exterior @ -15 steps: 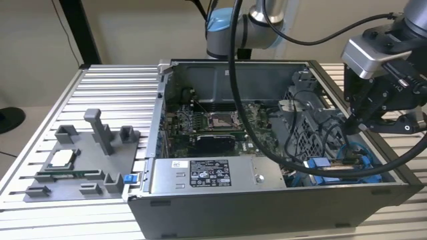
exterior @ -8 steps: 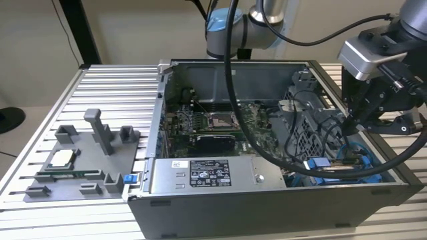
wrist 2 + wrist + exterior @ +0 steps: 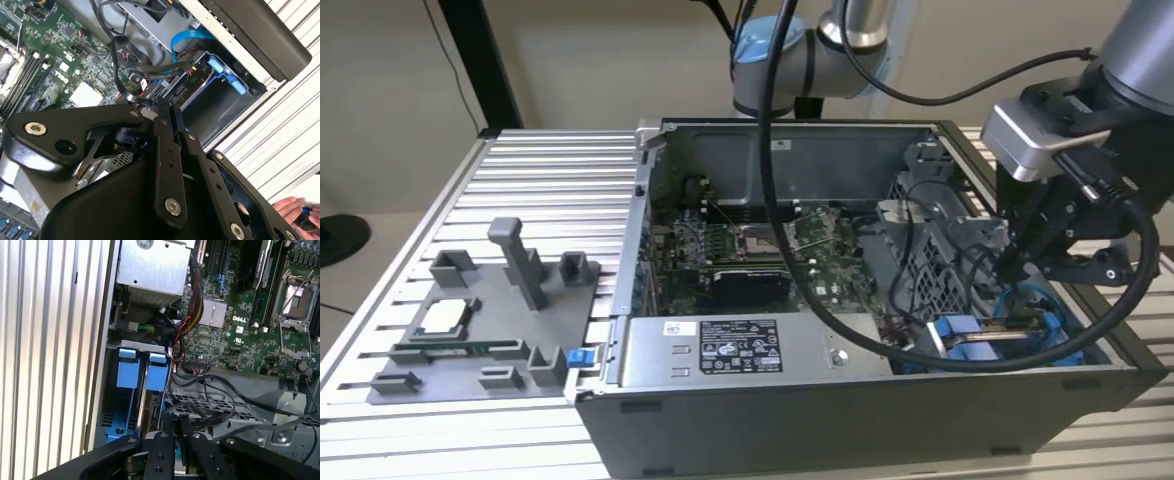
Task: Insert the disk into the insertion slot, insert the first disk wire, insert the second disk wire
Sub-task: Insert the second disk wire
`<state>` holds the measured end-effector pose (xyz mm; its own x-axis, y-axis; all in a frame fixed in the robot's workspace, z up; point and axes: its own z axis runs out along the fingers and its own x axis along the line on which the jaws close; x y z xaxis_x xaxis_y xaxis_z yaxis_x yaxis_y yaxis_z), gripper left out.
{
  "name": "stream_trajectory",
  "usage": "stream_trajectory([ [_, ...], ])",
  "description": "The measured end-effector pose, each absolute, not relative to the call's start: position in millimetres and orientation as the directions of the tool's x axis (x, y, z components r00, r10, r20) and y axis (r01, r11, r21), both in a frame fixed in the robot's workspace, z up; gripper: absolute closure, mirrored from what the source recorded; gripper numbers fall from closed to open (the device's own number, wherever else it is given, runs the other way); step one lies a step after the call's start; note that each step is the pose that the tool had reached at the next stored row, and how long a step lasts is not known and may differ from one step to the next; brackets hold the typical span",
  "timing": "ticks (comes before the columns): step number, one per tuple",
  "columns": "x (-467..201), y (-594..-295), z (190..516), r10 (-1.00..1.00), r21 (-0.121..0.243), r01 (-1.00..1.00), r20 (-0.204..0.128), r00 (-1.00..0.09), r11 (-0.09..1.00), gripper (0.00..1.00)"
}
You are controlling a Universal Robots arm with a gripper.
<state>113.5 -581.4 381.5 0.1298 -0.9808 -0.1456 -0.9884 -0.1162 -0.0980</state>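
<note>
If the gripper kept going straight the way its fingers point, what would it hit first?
Probably the black cables just beyond the gripper; behind them lies the blue-railed insertion slot. Depth is uncertain.

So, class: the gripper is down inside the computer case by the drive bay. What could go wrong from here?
1. Loose black cables lie across the grey cage beside the gripper; its fingers could snag or drag one.
2. The circuit board sits close by, so a sideways slip could knock its parts.
3. A person's hand is near the arm in the second wrist view and could get struck.
</note>
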Motion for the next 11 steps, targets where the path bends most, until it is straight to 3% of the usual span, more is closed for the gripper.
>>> stream_trajectory([
  [6,113.4,-584.8,378.4,-0.985,-0.093,-0.992,-0.146,0.093,-0.079,1.0],
  [11,113.6,-588.4,377.3,-0.986,-0.069,-0.995,-0.147,0.078,-0.069,1.0],
])
